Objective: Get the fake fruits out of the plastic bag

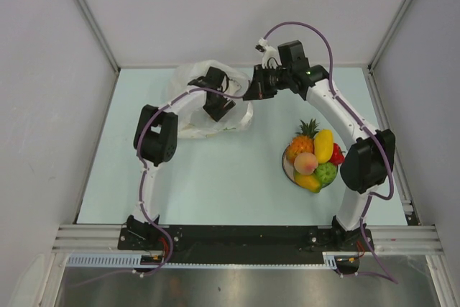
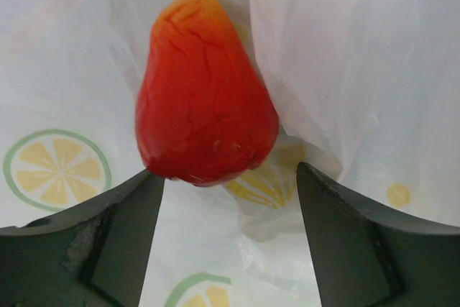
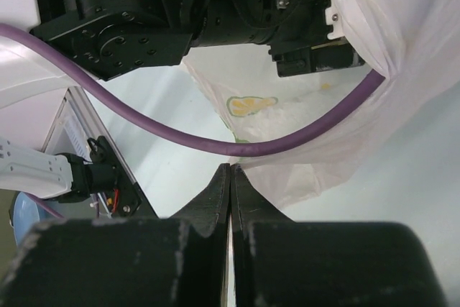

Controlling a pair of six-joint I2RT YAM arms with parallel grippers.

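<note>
Glossy red-orange pear-shaped fruit [image 2: 205,106] amid white bag [image 2: 345,70].

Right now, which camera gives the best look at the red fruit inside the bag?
The left wrist view: the red fruit fills the frame inside the plastic bag, just ahead of the open left gripper. In the top external view the left arm and bag hide it. The right wrist view shows bag and arm, no fruit.

Pale table [image 1: 215,177]: plastic bag [image 1: 198,126] far-centre, plate [image 1: 286,169] w/ fake fruits [image 1: 314,159] on right, well apart.
</note>
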